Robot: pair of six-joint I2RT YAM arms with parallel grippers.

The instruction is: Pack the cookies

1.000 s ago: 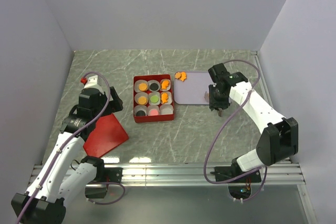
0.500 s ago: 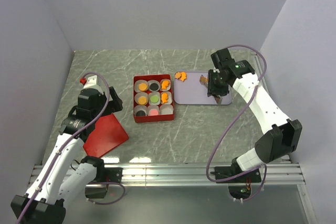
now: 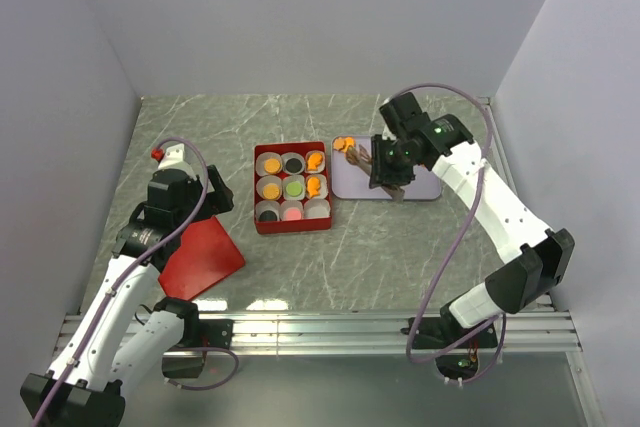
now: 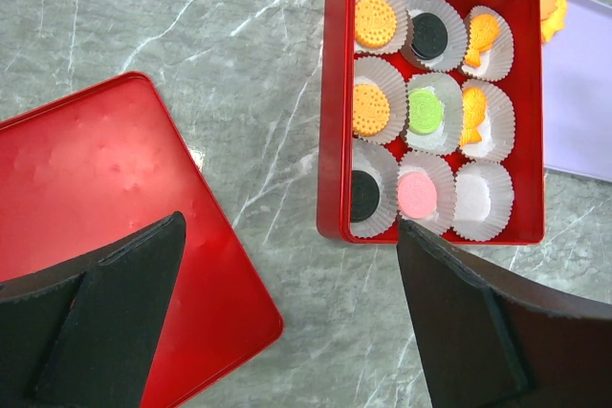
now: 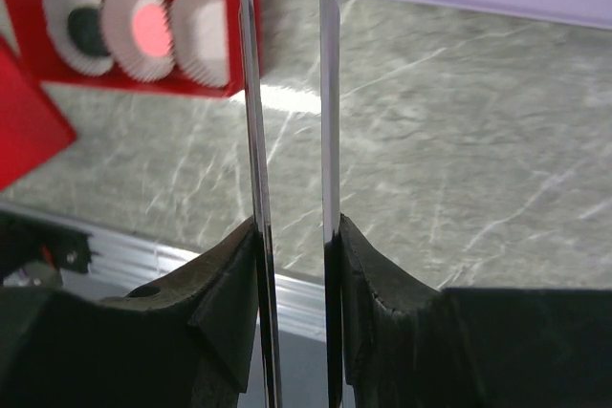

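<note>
Round and fish-shaped cookies lie in white paper cups inside the red box; the cup in one corner holds nothing. A few orange cookies sit on the left end of the lilac tray. My right gripper hangs over that tray, shut on thin metal tongs whose two blades run up out of the right wrist view. In the top view the tongs point towards the orange cookies. My left gripper stands open above the table between the lid and the box.
The red square lid lies flat on the table left of the box, under my left arm. White walls close in the table on three sides. A metal rail runs along the near edge.
My right arm has swung left across the lilac tray with the tongs, from its right edge towards the orange cookies. The left arm has not moved.
</note>
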